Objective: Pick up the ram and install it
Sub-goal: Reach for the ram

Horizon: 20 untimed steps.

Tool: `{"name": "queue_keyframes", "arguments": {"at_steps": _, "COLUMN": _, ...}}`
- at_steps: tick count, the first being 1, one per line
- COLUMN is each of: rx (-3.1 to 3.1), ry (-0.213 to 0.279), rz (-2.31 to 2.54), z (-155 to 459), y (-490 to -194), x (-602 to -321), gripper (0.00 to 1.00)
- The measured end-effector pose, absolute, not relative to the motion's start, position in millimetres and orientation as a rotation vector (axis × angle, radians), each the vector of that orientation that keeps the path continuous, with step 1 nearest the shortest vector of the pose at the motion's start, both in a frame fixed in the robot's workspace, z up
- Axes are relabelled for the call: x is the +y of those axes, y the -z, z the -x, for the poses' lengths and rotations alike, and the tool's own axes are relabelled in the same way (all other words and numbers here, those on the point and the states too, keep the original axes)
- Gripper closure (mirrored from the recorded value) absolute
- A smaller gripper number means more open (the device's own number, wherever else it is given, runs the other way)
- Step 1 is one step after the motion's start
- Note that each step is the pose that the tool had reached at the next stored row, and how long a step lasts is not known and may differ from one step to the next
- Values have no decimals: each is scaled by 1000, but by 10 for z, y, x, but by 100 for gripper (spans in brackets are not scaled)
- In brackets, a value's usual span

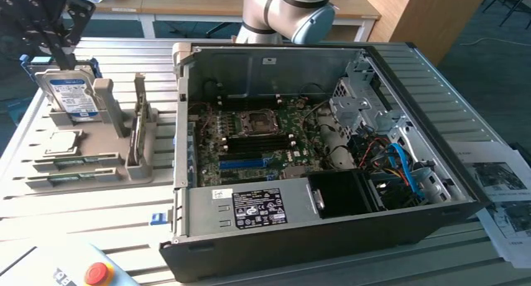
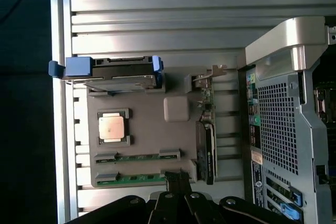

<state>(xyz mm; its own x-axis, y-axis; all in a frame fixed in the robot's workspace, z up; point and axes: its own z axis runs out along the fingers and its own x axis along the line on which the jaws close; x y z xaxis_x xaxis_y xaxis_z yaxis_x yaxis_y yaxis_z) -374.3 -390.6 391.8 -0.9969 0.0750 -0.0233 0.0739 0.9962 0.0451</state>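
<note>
Exterior view high oblique, wrist view overhead, shared parts holder (image 1: 112, 150) (image 2: 147, 129)

Arm (image 1: 292, 9) extended, tool (image 2: 178, 181) pointing downward

holder (image 1: 101, 142) on table (image 1: 83, 206), exterior view's left of case (image 1: 332, 239) | ram (image 1: 76, 176) in holder's front slots | hard drive (image 1: 73, 98) behind

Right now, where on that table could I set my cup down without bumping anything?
The bare slats of the table between the grey holder and the red stop button are free. Crowded: the holder, packed with the hard drive, processor and ram; the open computer case; the papers on the exterior view's right.
</note>
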Motion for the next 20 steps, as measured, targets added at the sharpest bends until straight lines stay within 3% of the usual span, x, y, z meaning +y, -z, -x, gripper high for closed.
{"name": "queue_keyframes", "arguments": {"at_steps": 20, "rx": 3114, "ry": -69, "rz": -116, "z": 3849, "y": -3912, "x": -3814, "gripper": 90}}
